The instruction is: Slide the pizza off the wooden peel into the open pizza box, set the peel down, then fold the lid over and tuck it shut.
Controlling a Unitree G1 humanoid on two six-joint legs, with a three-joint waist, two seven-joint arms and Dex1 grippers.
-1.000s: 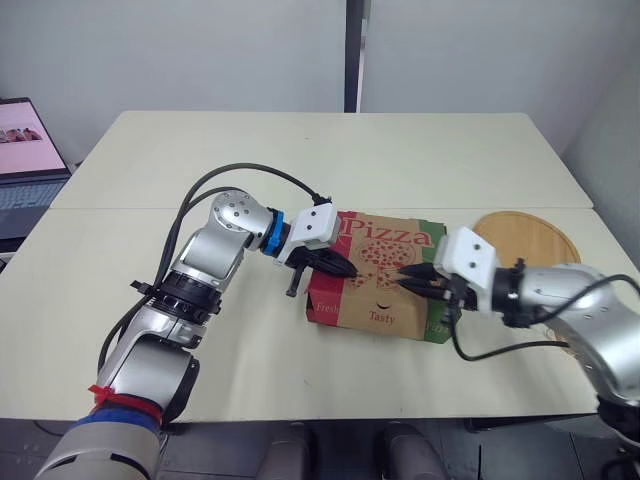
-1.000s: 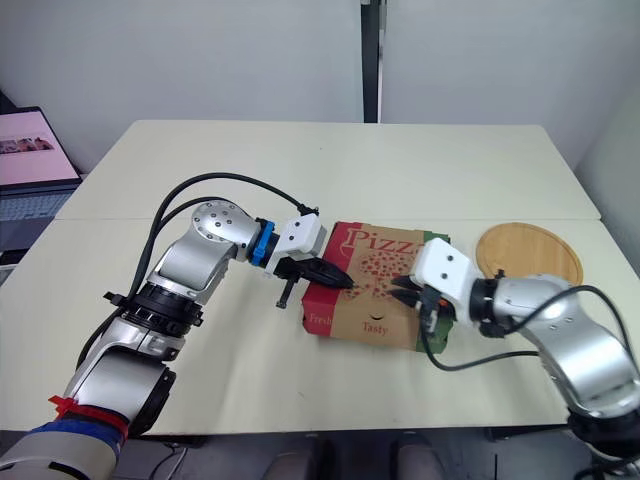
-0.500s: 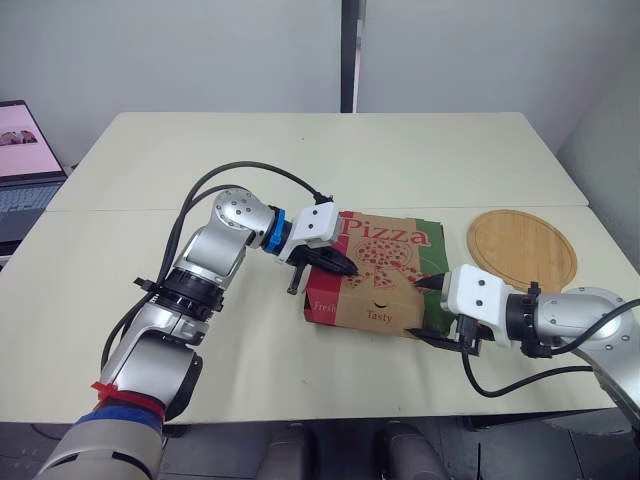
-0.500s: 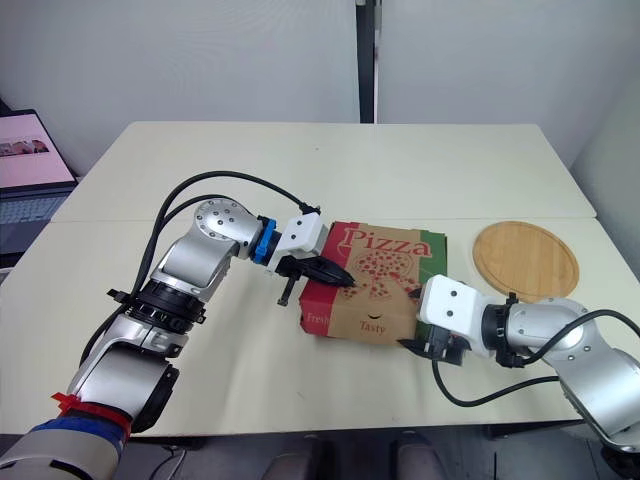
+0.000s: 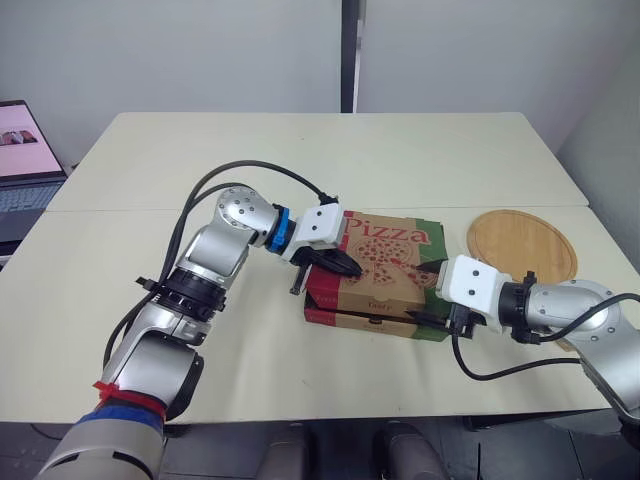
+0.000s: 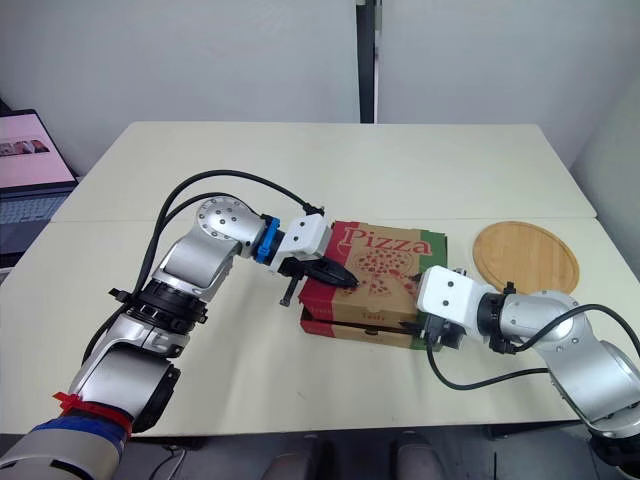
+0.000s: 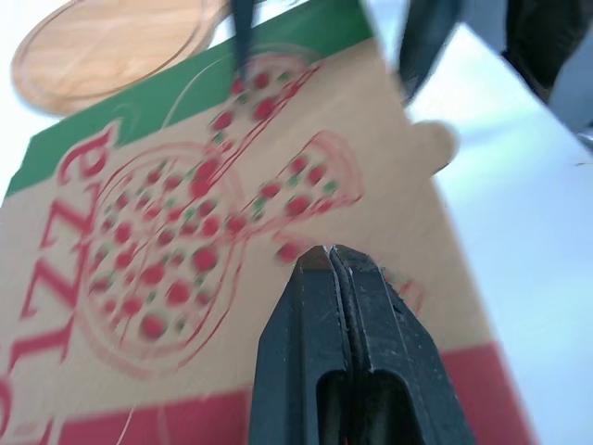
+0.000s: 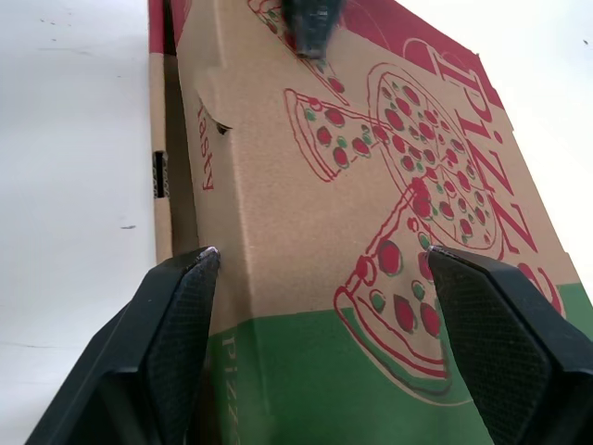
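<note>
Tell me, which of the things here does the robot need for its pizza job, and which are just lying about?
Part of the job:
- pizza box, lid folded over
- wooden peel, lying on the table beside the box
- left gripper, shut, tips at the lid
- right gripper, open, straddling the box's end

Just lying about:
- laptop, off past the table's edge
</note>
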